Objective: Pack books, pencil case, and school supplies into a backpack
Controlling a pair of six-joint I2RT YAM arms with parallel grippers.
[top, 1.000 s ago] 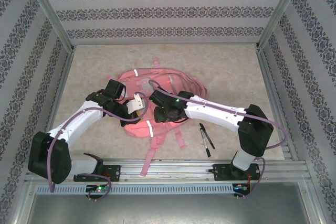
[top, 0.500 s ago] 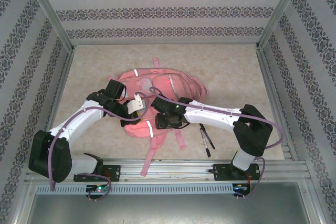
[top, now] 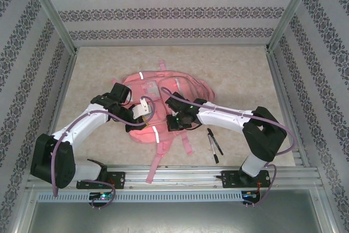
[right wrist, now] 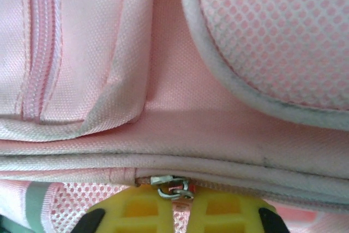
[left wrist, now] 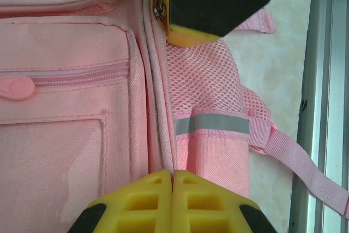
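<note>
Both arms stretch inward from the near edge, left gripper (top: 140, 114) pressed fully closed, right gripper (top: 173, 121) just beside it pinching a zipper pull (right wrist: 172, 185).

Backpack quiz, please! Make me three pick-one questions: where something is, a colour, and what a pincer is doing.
1. What colour is the backpack? A blue; B green; C pink.
2. Where are the pens? A inside the backpack; B on the table, right of the backpack; C on the left arm.
3. The right pincer is: A shut on the zipper pull; B wide open; C holding a pen.
Answers: C, its fabric is pink; B, both lie on bare table; A, its yellow fingers pinch the metal pull.
</note>
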